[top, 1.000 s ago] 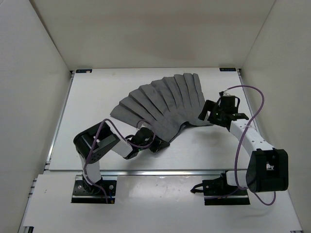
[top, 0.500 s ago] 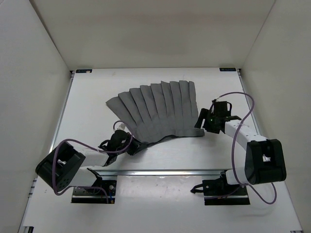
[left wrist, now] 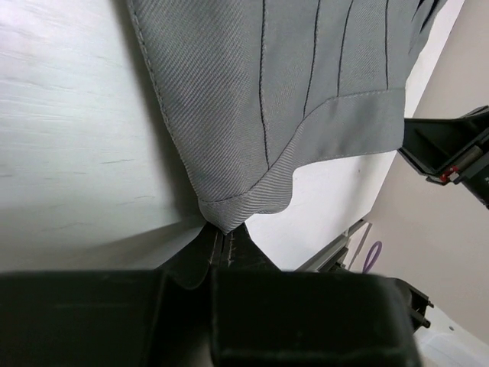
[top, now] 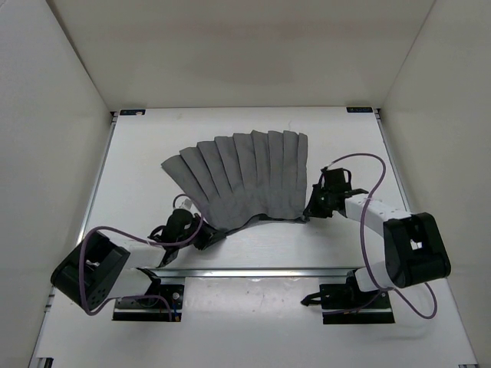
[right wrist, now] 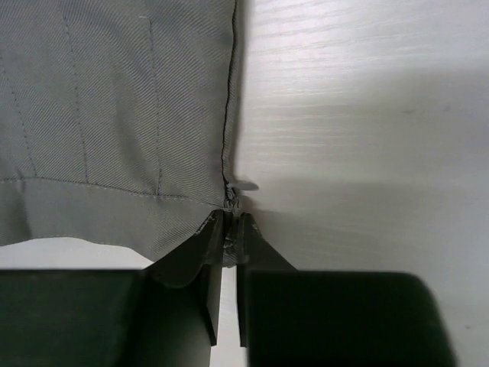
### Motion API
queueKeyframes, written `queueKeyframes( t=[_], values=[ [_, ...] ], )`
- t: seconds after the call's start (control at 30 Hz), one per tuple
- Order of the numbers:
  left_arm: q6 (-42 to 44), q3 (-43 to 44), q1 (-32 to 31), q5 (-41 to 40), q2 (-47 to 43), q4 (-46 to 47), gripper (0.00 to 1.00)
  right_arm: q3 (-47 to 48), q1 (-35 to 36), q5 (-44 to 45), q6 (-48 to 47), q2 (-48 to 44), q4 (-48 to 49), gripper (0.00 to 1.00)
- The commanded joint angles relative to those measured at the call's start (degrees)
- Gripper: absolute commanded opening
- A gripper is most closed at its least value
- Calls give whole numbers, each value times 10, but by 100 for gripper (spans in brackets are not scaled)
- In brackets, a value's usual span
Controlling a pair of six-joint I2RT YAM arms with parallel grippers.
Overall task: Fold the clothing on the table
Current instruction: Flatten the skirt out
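The clothing (top: 244, 175), a grey pleated skirt, lies fanned out flat on the white table (top: 153, 153), its narrow waistband toward the arms. My left gripper (top: 205, 234) is shut on the left waistband corner (left wrist: 228, 218), which pokes up from between the pressed-together jaws (left wrist: 220, 238). My right gripper (top: 310, 208) is closed on the right waistband corner by the zip end (right wrist: 231, 200); a sliver of fabric shows between its fingertips (right wrist: 229, 229). Both arms lie low over the near part of the table.
Thin metal rails (top: 96, 192) run along the table's edges, and white walls (top: 54, 153) stand close on three sides. Purple cables (top: 383, 169) loop off both arms. The right arm's black housing (left wrist: 451, 149) shows in the left wrist view.
The left arm has swung out left and low, dragging the skirt leftward and flatter. My right gripper came down to the right waistband corner and closed on it.
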Motion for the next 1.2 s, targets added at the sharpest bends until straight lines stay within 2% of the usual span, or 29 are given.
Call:
queueKeyframes(
  t=[0.0,0.23,0.33,0.37,0.4,0.5,0.57,0.6,0.7,0.87,1.17],
  values=[
    [28,-19,22,17,-23,-11,0,-21,10,-16,18,9,21,0],
    [140,0,110,63,-67,-128,0,-7,-22,-13,-12,-14,-11,0],
    [187,34,110,78,-54,-167,0,1,-22,-19,-23,-20,-30,2],
    [195,42,109,82,-46,-170,0,-3,-16,-33,-18,-23,-29,26],
    [194,45,102,83,-38,-168,0,-6,-14,-35,-17,-35,-29,40],
    [182,35,90,101,-22,-141,0,-35,-13,-35,5,-83,-23,59],
    [178,32,88,107,-16,-124,0,-70,-34,-47,14,-110,-16,57],
    [181,32,85,108,-10,-122,0,-72,-42,-45,16,-124,-10,51],
    [174,21,81,109,-7,-106,0,-87,-51,-44,8,-119,-16,47],
    [175,20,84,111,-15,-109,0,-86,-18,-26,18,-84,-3,46],
    [175,9,94,114,-38,-114,0,-72,1,-30,14,-2,33,43]
  ],
)
